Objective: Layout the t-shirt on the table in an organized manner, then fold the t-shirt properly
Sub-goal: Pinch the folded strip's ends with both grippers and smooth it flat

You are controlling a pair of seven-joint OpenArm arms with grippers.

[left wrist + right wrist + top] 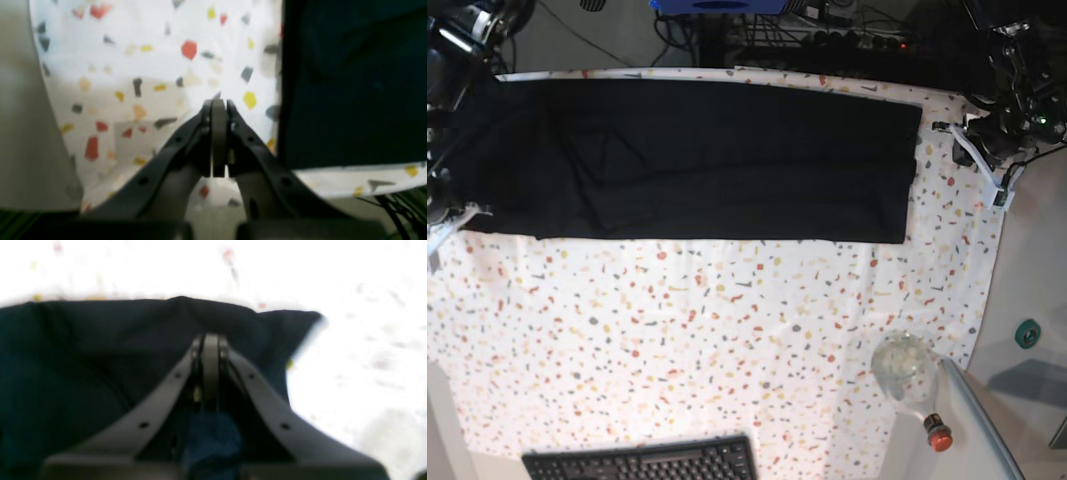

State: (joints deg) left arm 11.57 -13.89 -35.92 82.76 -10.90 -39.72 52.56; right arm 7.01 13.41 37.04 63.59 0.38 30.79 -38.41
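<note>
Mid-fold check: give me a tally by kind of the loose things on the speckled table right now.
T-shirt: 1
Keyboard: 1
Clear bottle with red cap: 1
Total: 3, all lying on the table.

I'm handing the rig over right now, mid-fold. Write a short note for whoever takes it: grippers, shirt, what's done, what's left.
Left gripper: shut, empty, over bare table beside the t-shirt.
Right gripper: shut at the shirt's edge, cloth lying flat under it; doesn't look pinched, though the view is blurred.
Shirt: long flat black band across the table's far side.
Done: laid out and apparently folded lengthwise.
Left: fold the band crosswise into a compact stack.
</note>
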